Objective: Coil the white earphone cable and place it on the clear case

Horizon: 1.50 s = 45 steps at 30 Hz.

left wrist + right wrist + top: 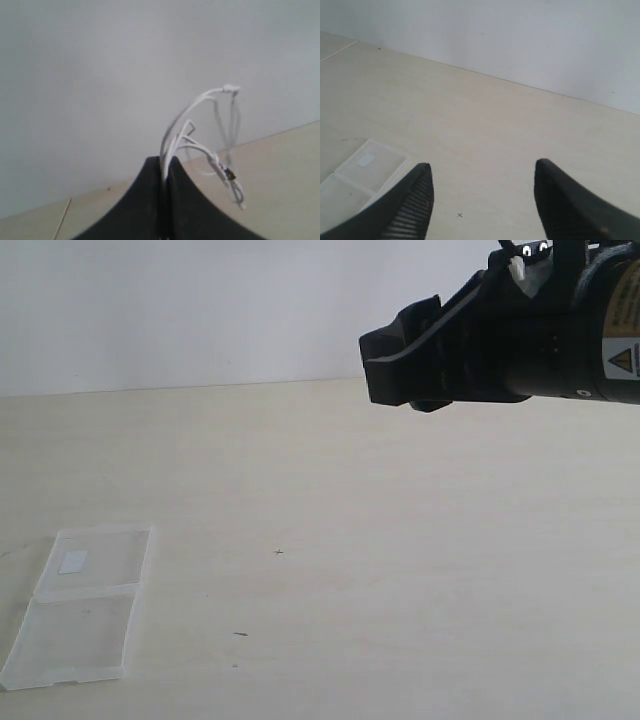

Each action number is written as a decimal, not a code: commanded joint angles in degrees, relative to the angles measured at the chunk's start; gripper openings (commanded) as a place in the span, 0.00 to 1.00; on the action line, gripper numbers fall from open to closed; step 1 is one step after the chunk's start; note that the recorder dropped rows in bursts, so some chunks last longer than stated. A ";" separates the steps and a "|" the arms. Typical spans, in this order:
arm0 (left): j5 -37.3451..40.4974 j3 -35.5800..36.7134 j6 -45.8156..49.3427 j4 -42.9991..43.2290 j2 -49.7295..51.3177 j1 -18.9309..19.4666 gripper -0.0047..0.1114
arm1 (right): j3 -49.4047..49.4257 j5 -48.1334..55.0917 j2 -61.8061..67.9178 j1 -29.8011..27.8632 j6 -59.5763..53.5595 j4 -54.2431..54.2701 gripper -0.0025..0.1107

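white earphone cable [215,161] looped, clear case [80,605] open flat

- The arm [520,340] is matte black: a blocky, angular front section joined to a round barrel.
- A yellow-orange label [625,310] wraps the barrel, with a warning triangle [621,360] and print too small to read.
- A small white plastic piece [518,267] sits on its upper edge.
- The left pincer [165,160] has smooth black fingers with curved outer edges.
- The right pincer [483,165] has black tapered fingers, one with a ribbed inner face [415,210].
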 commanded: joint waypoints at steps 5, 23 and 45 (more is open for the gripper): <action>11.37 2.21 13.27 -26.81 -5.38 -8.69 0.04 | 0.17 -0.27 -0.27 -0.13 -0.33 0.11 0.54; 45.26 0.03 49.44 -73.85 -21.60 -19.20 0.04 | 0.17 -0.27 -0.27 -0.13 -0.33 -0.09 0.54; 48.24 -3.94 60.99 -80.02 -9.44 -19.20 0.04 | 0.17 -0.27 -0.27 -0.13 -0.33 -0.04 0.54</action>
